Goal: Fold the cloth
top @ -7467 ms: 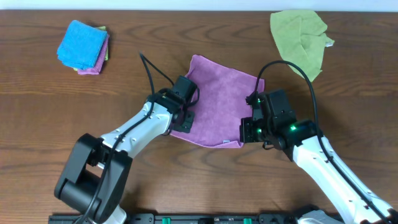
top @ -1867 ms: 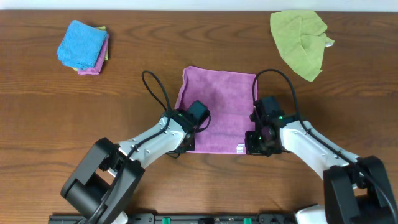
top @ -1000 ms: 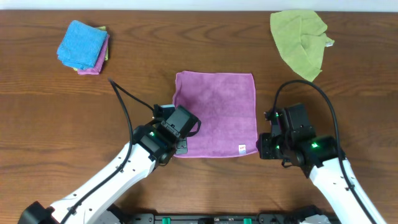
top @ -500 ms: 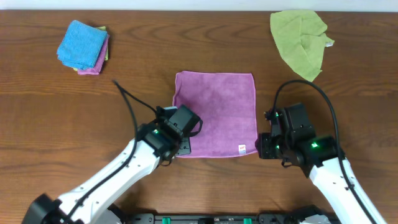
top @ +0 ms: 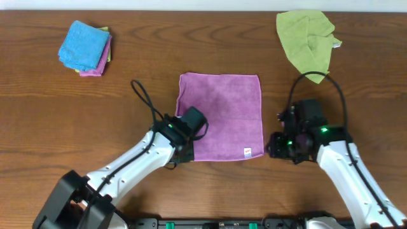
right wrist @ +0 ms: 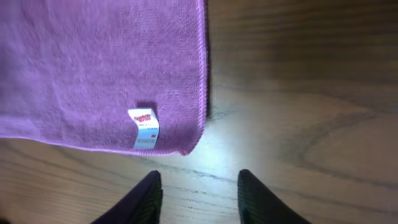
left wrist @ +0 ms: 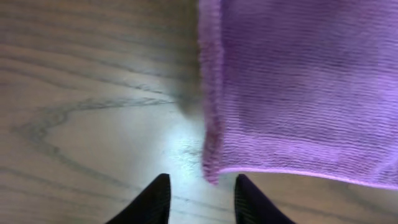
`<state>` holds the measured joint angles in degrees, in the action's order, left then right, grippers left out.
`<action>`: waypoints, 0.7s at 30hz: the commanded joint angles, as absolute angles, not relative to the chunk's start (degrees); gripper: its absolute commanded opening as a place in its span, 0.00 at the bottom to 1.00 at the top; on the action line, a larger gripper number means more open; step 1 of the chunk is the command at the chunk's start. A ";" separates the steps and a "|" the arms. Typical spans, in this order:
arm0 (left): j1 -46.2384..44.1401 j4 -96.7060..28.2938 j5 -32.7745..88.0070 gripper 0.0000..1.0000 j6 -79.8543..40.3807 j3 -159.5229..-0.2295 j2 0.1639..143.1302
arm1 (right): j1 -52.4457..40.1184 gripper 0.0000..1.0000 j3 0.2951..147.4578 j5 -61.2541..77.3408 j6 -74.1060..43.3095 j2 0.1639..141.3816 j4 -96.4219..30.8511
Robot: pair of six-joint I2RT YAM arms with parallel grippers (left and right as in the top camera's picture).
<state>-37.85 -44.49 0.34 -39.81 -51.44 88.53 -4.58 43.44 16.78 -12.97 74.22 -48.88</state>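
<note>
A purple cloth [top: 221, 114] lies flat and spread out in the middle of the table, with a small white label [right wrist: 143, 128] near its front right corner. My left gripper [top: 185, 154] is open and empty at the cloth's front left corner [left wrist: 210, 174], which lies just ahead of the fingertips [left wrist: 201, 200]. My right gripper [top: 272, 149] is open and empty just right of the front right corner [right wrist: 189, 149], with bare wood between its fingers [right wrist: 198, 198].
A crumpled green cloth [top: 306, 39] lies at the back right. A stack of folded cloths with a blue one on top [top: 85, 47] sits at the back left. The table is dark wood.
Over the earlier frames both grippers spread the purple cloth flat and let go. In the last second the left gripper has stayed at the front left corner; the right has shifted slightly.
</note>
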 commanded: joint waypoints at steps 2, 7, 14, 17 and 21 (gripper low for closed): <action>-31.38 -44.53 5.69 0.27 -35.27 -51.40 85.47 | 5.39 0.44 44.16 29.74 -5.80 73.32 -49.69; -23.20 -41.56 11.05 0.31 -31.22 -48.45 72.93 | 16.56 0.58 42.68 42.96 0.93 72.42 -49.67; -17.91 -24.84 24.38 0.55 -33.41 -33.82 68.40 | 17.17 0.61 37.65 43.77 -0.40 72.93 -44.93; -17.91 -24.86 23.66 0.56 -33.19 -33.23 70.70 | 17.17 0.62 37.30 43.94 -1.50 75.07 -43.24; -18.02 -23.16 24.82 0.55 -33.21 -33.15 74.85 | 15.05 0.60 37.23 44.88 -1.65 80.90 -41.56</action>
<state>-18.15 -23.94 23.05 -33.19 -33.34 73.08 16.32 37.76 42.85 -1.91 78.35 -42.09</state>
